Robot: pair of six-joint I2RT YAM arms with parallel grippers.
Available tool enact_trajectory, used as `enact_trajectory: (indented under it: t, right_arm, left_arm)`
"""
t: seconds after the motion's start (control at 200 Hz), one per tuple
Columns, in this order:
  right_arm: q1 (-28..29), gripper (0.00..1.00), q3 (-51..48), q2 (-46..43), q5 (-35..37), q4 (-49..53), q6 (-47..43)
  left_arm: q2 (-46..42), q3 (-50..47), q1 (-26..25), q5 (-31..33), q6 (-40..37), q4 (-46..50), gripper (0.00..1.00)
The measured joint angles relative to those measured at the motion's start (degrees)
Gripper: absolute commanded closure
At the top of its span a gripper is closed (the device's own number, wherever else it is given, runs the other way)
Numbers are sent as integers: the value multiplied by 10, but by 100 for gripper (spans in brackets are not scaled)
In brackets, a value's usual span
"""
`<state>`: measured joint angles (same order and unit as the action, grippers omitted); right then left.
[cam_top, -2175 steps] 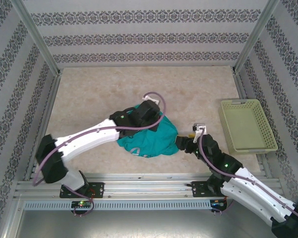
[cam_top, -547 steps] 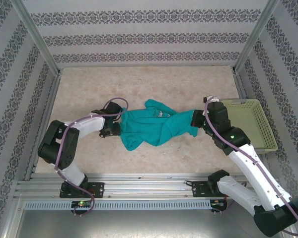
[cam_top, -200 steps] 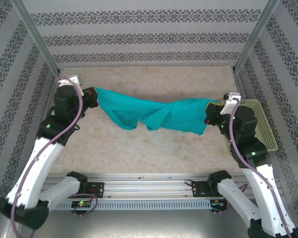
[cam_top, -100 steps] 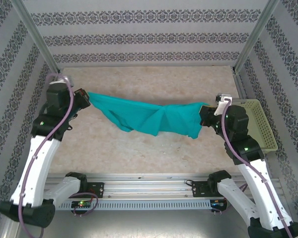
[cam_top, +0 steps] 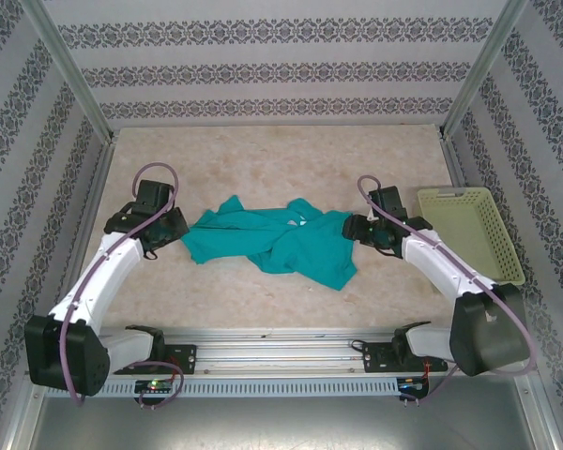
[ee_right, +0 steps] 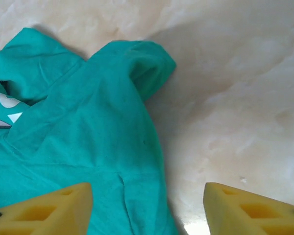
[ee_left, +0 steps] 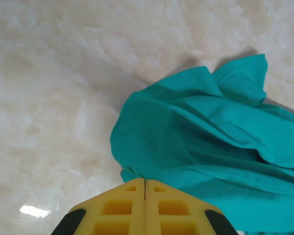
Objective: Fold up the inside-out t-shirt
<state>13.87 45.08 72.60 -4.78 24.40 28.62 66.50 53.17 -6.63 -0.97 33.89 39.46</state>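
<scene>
I am looking down on the pale marbled table (cam_top: 263, 159). The inside-out t-shirt (cam_top: 281, 239) lies on it at the middle, between the two arms. It is a plain teal-green cloth, rumpled and bunched rather than flat, stretched left to right with a lobe sagging toward the near edge on its right side. Folds cross over one another at the centre, so I cannot make out which part is the body and which a sleeve. Well to the right, apart from the shirt, sits the pale yellow-green basket (cam_top: 464, 239), with the right arm's links crossing in front of its near corner.

The left gripper (ee_left: 145, 182) is at the shirt's left end, clenched, its yellow pads meeting with no gap. The cloth runs right up to their tips and passes under them. I cannot tell whether a fold is pinched there. The right gripper (ee_right: 147, 186) is at the shirt's right end, released, its fingers standing wide apart above the cloth's edge and the bare table, grasping nothing.

A small white neck tag (cam_top: 300, 217) shows near the top centre of the heap. In the right wrist view, white marks sit at the left border, cut off by the frame. I can read no writing on either.
</scene>
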Motion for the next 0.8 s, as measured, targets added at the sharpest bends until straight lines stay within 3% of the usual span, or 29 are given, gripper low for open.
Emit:
enact_trajectory:
  t: [0.285,0.505,0.56,0.709,0.799]
  right_arm:
    - [112,43,18,-24,87,24,15]
    - [119,46,5,47,100,19,42]
    - [121,53,1,69,93,8,46]
    - [122,86,-5,130,55,-24,60]
    - [122,98,-5,140,59,-22,56]
  left_arm:
    - [-25,-12,0,7,0,-4,100]
    - [-25,-13,0,10,0,-4,100]
    - [-25,-13,0,11,0,-4,100]
    - [-25,-13,0,12,0,-4,100]
    - [-25,-13,0,16,0,-4,100]
